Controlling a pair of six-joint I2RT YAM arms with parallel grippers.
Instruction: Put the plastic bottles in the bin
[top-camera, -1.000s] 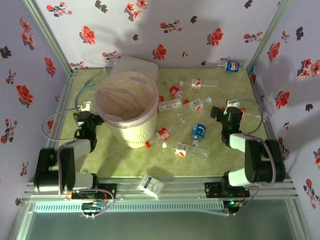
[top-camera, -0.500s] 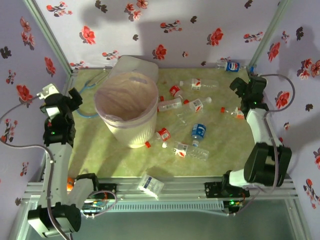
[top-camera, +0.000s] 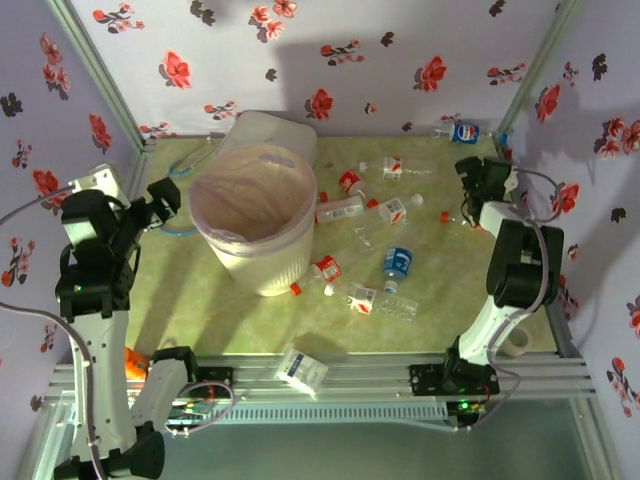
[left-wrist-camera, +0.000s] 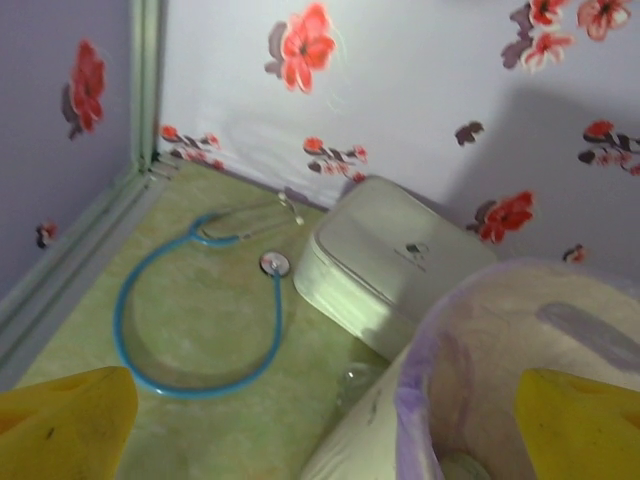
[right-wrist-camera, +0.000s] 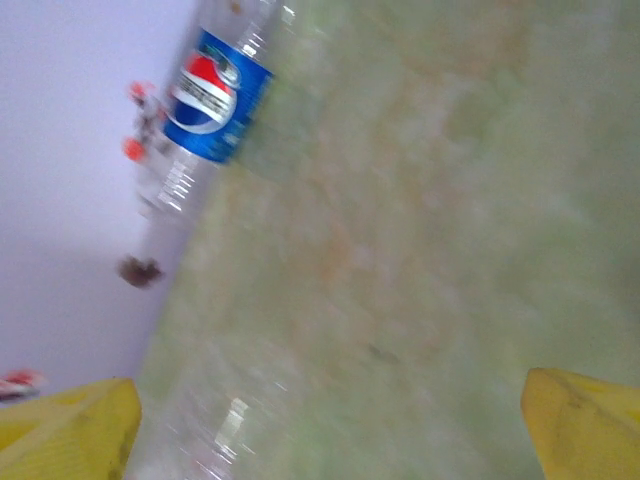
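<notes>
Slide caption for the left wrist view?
Left end effector open beside the bin; white case and blue stethoscope on the table behind.

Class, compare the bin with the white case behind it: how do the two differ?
The bin is a round, open bucket lined with a pinkish bag; the case is closed, boxy and thick-sided. The bin stands tall and upright; the case lies low behind it. Both are whitish.

The plastic bottles (top-camera: 397, 262) lie scattered on the table (top-camera: 200, 310) right of the bin (top-camera: 268, 268).
</notes>
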